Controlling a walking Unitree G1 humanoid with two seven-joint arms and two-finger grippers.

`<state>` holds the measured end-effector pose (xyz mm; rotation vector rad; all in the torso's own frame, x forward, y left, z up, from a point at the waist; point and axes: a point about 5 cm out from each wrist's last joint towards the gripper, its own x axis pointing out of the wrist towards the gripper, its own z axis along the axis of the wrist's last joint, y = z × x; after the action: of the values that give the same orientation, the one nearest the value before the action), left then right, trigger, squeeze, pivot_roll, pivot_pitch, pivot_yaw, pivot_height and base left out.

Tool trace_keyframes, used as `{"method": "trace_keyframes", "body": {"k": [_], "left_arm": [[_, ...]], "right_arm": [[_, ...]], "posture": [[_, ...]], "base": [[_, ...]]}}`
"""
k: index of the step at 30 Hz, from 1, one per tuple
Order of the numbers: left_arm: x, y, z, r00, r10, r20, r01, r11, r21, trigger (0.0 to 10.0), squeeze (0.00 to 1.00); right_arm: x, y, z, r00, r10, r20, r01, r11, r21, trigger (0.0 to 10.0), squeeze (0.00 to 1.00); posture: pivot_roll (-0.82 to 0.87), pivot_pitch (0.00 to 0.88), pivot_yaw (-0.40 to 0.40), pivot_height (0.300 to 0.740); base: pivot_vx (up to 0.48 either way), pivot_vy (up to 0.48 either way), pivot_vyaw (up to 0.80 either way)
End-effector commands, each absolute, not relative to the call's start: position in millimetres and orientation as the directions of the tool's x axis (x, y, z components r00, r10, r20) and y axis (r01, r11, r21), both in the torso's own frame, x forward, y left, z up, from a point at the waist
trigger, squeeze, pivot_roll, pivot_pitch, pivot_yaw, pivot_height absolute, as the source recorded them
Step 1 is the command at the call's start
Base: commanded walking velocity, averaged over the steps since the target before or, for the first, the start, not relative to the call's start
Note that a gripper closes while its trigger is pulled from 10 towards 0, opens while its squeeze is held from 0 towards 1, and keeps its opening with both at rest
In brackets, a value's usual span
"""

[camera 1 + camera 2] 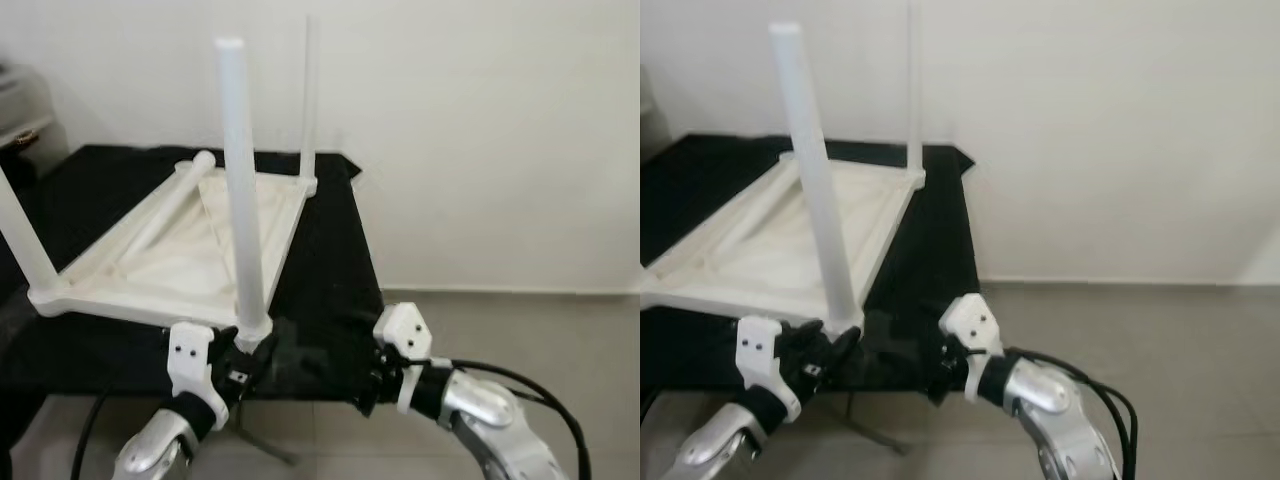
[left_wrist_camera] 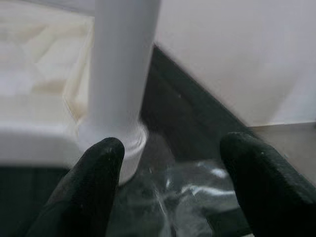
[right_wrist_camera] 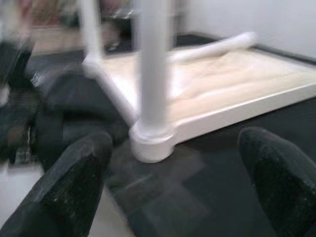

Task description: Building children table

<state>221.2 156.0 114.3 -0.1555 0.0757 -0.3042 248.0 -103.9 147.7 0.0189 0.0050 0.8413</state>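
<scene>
The white children's table (image 1: 150,270) lies upside down on a black-covered surface (image 1: 330,250). Three legs stand upright: the near corner leg (image 1: 240,190), a far one (image 1: 308,100) and a left one (image 1: 20,235). A loose leg (image 1: 170,205) lies across the underside. My left gripper (image 1: 245,365) is open at the base of the near leg (image 2: 123,64), one finger (image 2: 98,187) close beside its collar. My right gripper (image 1: 370,385) is open at the surface's front edge, facing the same leg (image 3: 153,64) from a short way off.
Crumpled clear plastic (image 2: 192,187) lies on the black cover by the near corner. A white wall stands behind and to the right, with grey floor (image 1: 560,330) below it. A metal stand leg (image 1: 260,440) shows under the front edge. A pale shelf unit (image 1: 20,110) is at the far left.
</scene>
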Motion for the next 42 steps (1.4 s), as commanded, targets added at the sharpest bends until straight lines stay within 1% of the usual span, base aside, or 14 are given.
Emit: {"method": "trace_keyframes", "body": {"k": [1, 2, 3, 4, 5, 6, 7, 12, 15, 16, 20, 30, 33, 42], "left_arm": [[223.6, 151.4, 114.9, 0.946, -0.320, -0.043, 0.312, 0.939, -0.143, 10.0, 0.00], [223.6, 151.4, 114.9, 0.946, -0.320, -0.043, 0.312, 0.939, -0.143, 10.0, 0.00], [224.0, 150.5, 114.3, 0.945, -0.323, -0.044, 0.315, 0.940, -0.133, 10.0, 0.00], [223.7, 149.4, 113.6, 0.945, -0.322, -0.046, 0.315, 0.941, -0.128, 10.0, 0.00], [223.7, 149.4, 113.6, 0.945, -0.322, -0.046, 0.315, 0.941, -0.128, 10.0, 0.00], [222.7, 148.4, 112.9, 0.946, -0.320, -0.049, 0.312, 0.942, -0.123, 10.0, 0.00], [219.8, 147.3, 112.0, 0.948, -0.314, -0.053, 0.305, 0.944, -0.127, 10.0, 0.00], [213.6, 144.9, 110.2, 0.958, -0.280, -0.053, 0.271, 0.953, -0.139, 10.0, 0.00], [220.0, 145.3, 110.4, 0.967, -0.253, -0.043, 0.244, 0.959, -0.148, 10.0, 0.00], [226.1, 143.4, 111.2, 0.969, -0.246, -0.036, 0.239, 0.961, -0.143, 10.0, 0.00], [228.6, 142.0, 110.7, 0.970, -0.241, -0.042, 0.234, 0.964, -0.124, 10.0, 0.00], [231.9, 144.4, 113.6, 0.971, -0.235, -0.039, 0.230, 0.968, -0.099, 10.0, 0.00], [237.7, 145.7, 117.2, 0.972, -0.232, -0.033, 0.230, 0.971, -0.058, 10.0, 0.00], [242.6, 145.9, 116.8, 0.974, -0.224, -0.033, 0.221, 0.973, -0.074, 10.0, 0.00]], "right_arm": [[262.3, -132.1, 142.8, 0.812, 0.584, -0.007, -0.580, 0.808, 0.099, 10.0, 0.00], [262.3, -132.1, 142.8, 0.812, 0.584, -0.007, -0.580, 0.808, 0.099, 10.0, 0.00], [270.0, -144.0, 138.0, 0.875, 0.484, -0.028, -0.478, 0.870, 0.124, 10.0, 0.00], [275.8, -157.3, 131.7, 0.926, 0.372, -0.063, -0.367, 0.926, 0.084, 10.0, 0.00], [275.8, -157.3, 131.7, 0.926, 0.372, -0.063, -0.367, 0.926, 0.084, 10.0, 0.00], [277.2, -166.4, 124.7, 0.949, 0.300, -0.098, -0.296, 0.954, 0.052, 10.0, 0.00], [273.9, -168.9, 118.7, 0.951, 0.281, -0.125, -0.282, 0.959, 0.012, 10.0, 0.00], [267.3, -164.0, 119.1, 0.946, 0.297, -0.128, -0.311, 0.945, -0.103, 10.0, 0.00], [267.6, -161.6, 118.6, 0.938, 0.313, -0.145, -0.334, 0.929, -0.157, 10.0, 0.00], [267.9, -157.2, 117.9, 0.925, 0.348, -0.154, -0.373, 0.908, -0.189, 10.0, 0.00], [267.7, -153.8, 115.6, 0.918, 0.363, -0.158, -0.392, 0.889, -0.235, 10.0, 0.00], [273.9, -152.4, 115.6, 0.928, 0.347, -0.136, -0.368, 0.908, -0.198, 10.0, 0.00], [277.6, -148.4, 116.7, 0.924, 0.359, -0.132, -0.380, 0.903, -0.200, 10.0, 0.00], [283.9, -148.8, 116.7, 0.924, 0.361, -0.127, -0.380, 0.907, -0.185, 10.0, 0.00]], "posture": [[0.02, 0.000, -0.080, 0.740], [0.02, 0.000, -0.080, 0.740], [0.02, 0.000, -0.080, 0.740], [0.02, 0.000, -0.081, 0.740], [0.02, 0.000, -0.081, 0.740], [0.02, 0.000, -0.081, 0.740], [0.02, 0.000, -0.080, 0.740], [0.01, 0.000, -0.080, 0.740], [0.01, 0.000, -0.087, 0.740], [0.00, 0.000, -0.089, 0.740], [-0.01, 0.000, -0.088, 0.740], [0.00, 0.000, -0.077, 0.740], [0.00, 0.000, -0.077, 0.740], [0.01, 0.000, -0.075, 0.740]], "base": [[0.000, -0.472, 0.00], [0.000, -0.472, 0.00], [0.000, -0.472, 0.00], [0.000, -0.472, 0.00], [0.000, -0.472, 0.00], [0.000, -0.472, 0.00], [0.000, -0.472, 0.00], [0.000, -0.472, 0.00], [0.000, -0.472, 0.80], [0.000, -0.469, 0.80], [0.000, -0.467, 0.80], [0.000, -0.463, 0.80], [0.000, 0.000, 0.80], [0.000, 0.000, 0.80]]}}
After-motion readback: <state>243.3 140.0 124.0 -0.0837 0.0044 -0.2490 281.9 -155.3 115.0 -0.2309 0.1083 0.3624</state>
